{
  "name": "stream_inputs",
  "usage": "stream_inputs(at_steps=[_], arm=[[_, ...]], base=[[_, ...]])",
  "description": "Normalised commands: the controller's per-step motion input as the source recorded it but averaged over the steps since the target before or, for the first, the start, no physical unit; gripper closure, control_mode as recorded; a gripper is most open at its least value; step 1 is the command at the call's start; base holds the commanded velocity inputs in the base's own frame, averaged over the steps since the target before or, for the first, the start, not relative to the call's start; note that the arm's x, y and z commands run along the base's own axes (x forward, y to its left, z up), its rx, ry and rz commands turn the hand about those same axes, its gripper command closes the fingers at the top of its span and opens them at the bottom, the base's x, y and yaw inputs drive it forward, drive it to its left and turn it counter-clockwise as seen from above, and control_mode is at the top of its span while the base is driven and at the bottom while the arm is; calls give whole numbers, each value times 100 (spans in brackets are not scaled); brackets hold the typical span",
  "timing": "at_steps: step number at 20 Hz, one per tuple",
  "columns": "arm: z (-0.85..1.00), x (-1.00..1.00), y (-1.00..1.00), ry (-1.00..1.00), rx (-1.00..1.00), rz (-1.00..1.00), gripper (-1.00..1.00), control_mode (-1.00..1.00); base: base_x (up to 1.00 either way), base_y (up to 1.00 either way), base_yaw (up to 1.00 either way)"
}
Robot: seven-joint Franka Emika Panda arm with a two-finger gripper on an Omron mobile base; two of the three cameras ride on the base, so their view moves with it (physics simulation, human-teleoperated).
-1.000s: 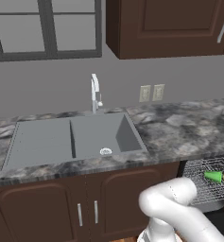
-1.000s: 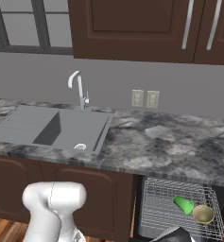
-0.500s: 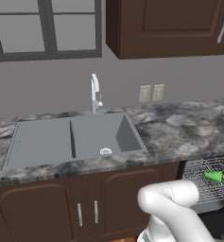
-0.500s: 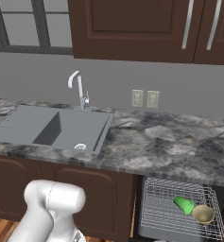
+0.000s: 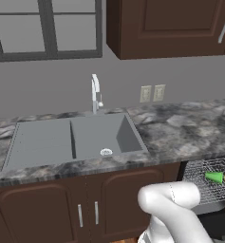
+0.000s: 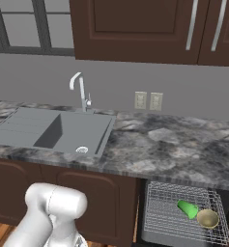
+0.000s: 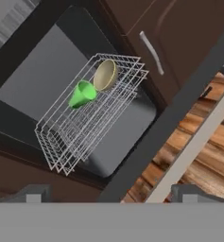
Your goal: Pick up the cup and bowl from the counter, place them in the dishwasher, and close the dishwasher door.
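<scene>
One green cup (image 7: 82,94) lies on its side in the dishwasher (image 6: 183,236) wire rack (image 7: 85,127), touching one tan bowl (image 7: 105,74) just beside it. The rack stands pulled out below the marbled tabletop (image 6: 159,149), with the door (image 7: 179,118) hanging open. The gripper (image 7: 111,193) is spread wide, holding nothing.

Lighting: even, diffuse, moderately bright (no visible source). Shadows: faint; darker inside dishwasher (image 6: 150,231) recess. Glare: slight on counter (image 6: 154,149). Focus: soft, low-resolution rendering.
</scene>
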Motion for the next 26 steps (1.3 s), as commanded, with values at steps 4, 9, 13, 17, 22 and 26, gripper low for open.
stream_inputs(at_steps=[4, 9, 13, 17, 22, 26], arm=[[-34, -25, 0, -11, 15, 0, -100, -100], [-40, -12, 0, -11, 7, 0, -100, -100], [-36, 0, 0, -9, 0, -5, -100, -100], [-32, 0, -17, -10, 0, -6, -100, -100], [-41, 0, -31, -7, 0, -6, -100, -100], [-48, 5, -32, -5, 0, -7, -100, -100]], base=[[0, 0, 0], [0, 0, 0], [0, 0, 0], [0, 0, 0], [0, 0, 0], [0, 0, 0]])
